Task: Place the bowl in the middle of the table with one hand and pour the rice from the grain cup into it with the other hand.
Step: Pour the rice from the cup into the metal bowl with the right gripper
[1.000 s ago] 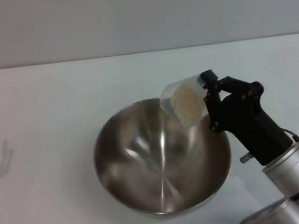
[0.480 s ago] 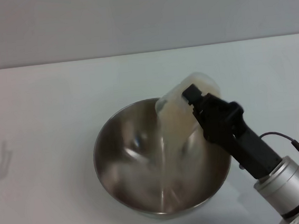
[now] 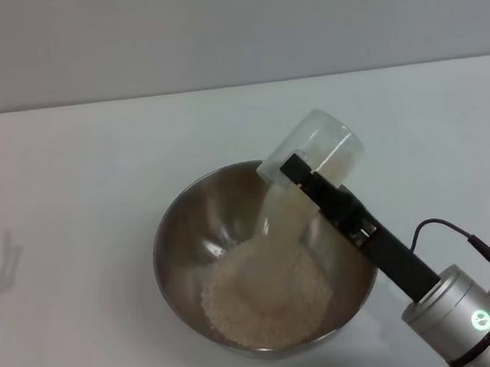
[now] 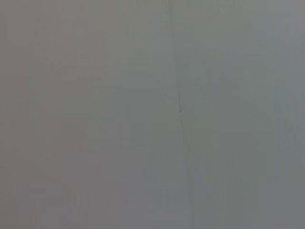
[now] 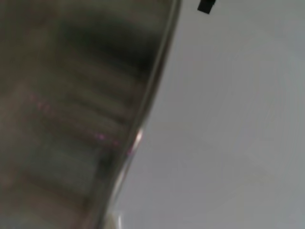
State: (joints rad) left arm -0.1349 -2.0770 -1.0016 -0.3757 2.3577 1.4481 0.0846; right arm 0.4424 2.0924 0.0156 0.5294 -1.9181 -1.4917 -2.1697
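Grain cup [image 3: 316, 152] clamped by right gripper [image 3: 303, 176], tipped over bowl [image 3: 180, 233].

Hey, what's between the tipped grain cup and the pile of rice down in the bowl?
In the head view, a thin stream of rice falls from the grain cup to the pile in the bowl; nothing else.

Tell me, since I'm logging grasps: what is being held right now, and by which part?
The right gripper holds the cup by its side wall near the mouth, tipped over the bowl. The left gripper is out of view.
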